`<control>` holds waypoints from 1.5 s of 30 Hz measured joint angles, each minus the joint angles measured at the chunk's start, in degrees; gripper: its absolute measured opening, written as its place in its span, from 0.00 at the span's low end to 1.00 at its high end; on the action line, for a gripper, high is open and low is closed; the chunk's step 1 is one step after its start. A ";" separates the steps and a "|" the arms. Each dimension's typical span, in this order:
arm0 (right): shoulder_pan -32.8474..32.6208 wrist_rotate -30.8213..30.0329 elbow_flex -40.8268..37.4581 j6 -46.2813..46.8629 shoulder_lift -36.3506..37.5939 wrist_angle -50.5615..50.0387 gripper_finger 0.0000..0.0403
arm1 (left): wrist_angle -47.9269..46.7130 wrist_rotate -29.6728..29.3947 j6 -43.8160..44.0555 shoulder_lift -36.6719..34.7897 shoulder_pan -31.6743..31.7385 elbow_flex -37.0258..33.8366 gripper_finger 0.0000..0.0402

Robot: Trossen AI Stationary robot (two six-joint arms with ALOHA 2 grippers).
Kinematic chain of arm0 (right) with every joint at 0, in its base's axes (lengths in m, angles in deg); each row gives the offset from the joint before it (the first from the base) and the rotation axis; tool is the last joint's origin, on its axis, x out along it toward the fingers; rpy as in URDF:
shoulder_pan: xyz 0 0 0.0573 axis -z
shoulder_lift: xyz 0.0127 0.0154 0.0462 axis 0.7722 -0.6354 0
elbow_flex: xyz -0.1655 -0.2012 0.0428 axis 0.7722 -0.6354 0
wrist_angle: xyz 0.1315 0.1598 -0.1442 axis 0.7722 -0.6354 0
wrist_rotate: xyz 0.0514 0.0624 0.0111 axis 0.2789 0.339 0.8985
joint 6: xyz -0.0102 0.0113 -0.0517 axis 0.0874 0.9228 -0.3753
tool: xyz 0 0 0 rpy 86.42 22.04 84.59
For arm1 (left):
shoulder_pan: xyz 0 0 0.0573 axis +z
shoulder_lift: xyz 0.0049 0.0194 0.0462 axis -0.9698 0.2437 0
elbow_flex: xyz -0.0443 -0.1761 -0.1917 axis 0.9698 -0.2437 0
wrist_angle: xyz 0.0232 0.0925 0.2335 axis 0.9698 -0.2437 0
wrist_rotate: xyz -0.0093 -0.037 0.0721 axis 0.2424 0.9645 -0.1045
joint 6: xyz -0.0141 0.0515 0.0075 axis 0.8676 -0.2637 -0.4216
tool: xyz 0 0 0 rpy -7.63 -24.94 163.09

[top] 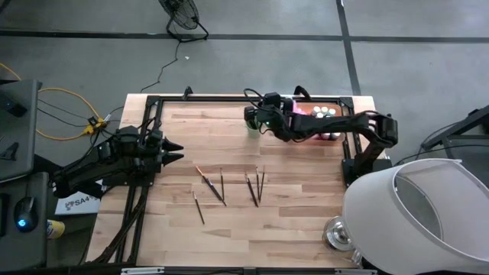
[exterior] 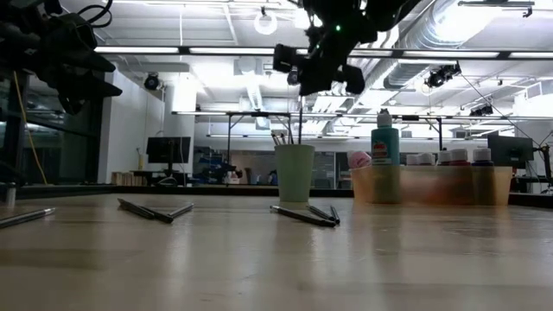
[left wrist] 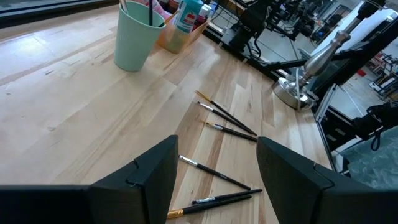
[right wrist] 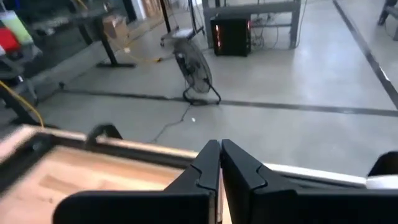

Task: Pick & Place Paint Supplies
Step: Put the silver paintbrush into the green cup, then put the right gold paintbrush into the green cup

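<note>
Several thin dark brushes lie flat on the wooden table: two groups of three, which the left wrist view shows as brushes (left wrist: 227, 119). The light green cup (top: 252, 126) (exterior: 295, 172) (left wrist: 133, 35) stands upright with brushes standing in it. A teal bottle (exterior: 385, 142) (left wrist: 188, 17) and small bottles stand in the orange tray (top: 341, 101) (exterior: 432, 184). My right gripper (top: 255, 116) (exterior: 321, 76) (right wrist: 219, 152) hovers shut above the cup, with a thin brush between its fingers. My left gripper (top: 177, 151) (left wrist: 214, 149) is open, raised near the table's left side.
A black frame rail (top: 229, 98) runs along the table's far edge. A white lamp shade (top: 416, 218) and a metal base (top: 337, 231) sit at the near right corner. Bare wood lies between the brushes and the near edge.
</note>
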 joint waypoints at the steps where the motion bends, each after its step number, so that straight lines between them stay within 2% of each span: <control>1: 0.17 0.57 -0.20 0.11 -0.43 -0.27 0.01 | 0.00 0.01 0.02 0.01 -0.02 0.00 0.53; 4: 0.39 1.69 -0.19 0.14 -2.08 -0.20 0.03 | 0.00 0.08 0.02 0.00 0.00 0.00 0.53; 7: 0.37 3.23 -0.19 0.14 -3.12 -0.31 0.09 | 0.02 0.08 0.02 0.00 -0.02 0.00 0.53; 15: -0.71 8.51 -0.19 3.33 -3.29 -3.00 0.36 | 0.02 0.06 0.02 0.01 -0.01 0.00 0.53; 21: -3.87 18.25 -0.13 7.38 -1.16 -10.69 0.49 | 0.01 0.04 0.02 0.00 -0.01 0.00 0.53; 24: -5.40 23.17 -0.13 15.67 -0.67 -17.57 0.51 | 0.02 0.00 0.02 0.00 -0.02 0.00 0.53; 31: -6.36 39.52 -0.15 32.50 -0.37 -34.14 0.48 | 0.02 -0.11 0.00 0.00 -0.02 0.00 0.53; 34: -6.32 41.24 -0.15 35.16 -0.56 -37.82 0.47 | 0.02 -0.11 0.02 0.00 -0.02 0.00 0.53; 39: -6.28 43.50 -0.15 38.35 -2.54 -37.50 0.47 | 0.02 -0.10 0.02 0.00 -0.01 0.00 0.53; 45: -6.28 49.20 -0.13 43.19 -5.93 -37.04 0.47 | -0.02 -0.02 0.02 0.01 -0.02 0.00 0.53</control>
